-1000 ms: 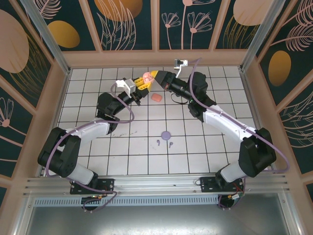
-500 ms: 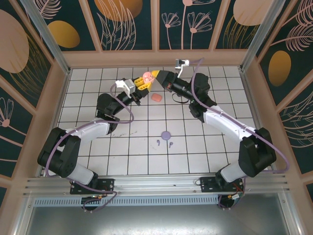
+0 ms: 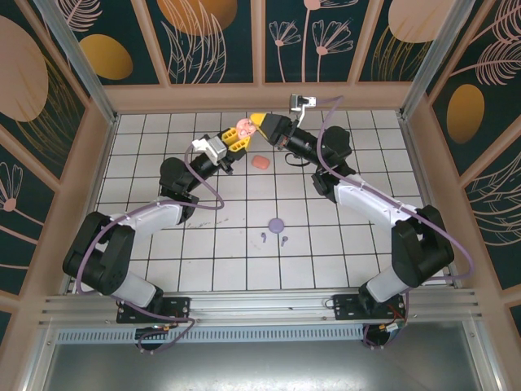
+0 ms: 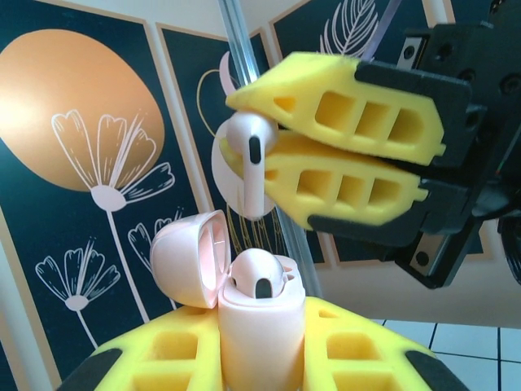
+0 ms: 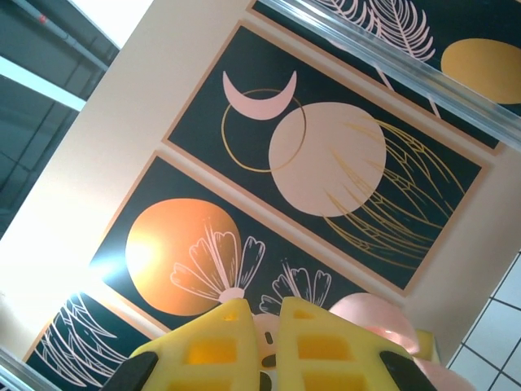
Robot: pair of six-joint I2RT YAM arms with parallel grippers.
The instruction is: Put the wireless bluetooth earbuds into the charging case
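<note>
Left wrist view: right gripper (image 4: 273,151) pinched a pink earbud (image 4: 251,159) over the case (image 4: 259,326) that the left gripper (image 4: 260,358) clamped; misalignment could jam its stem.

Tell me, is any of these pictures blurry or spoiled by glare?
Left wrist view: the pink earbud and the open pink case are crisp. Right wrist view: the top left corner is blown out white, and a glare spot sits on the orange circle. Top view: even light, no strong shadows, but the purple earbuds are tiny.
</note>
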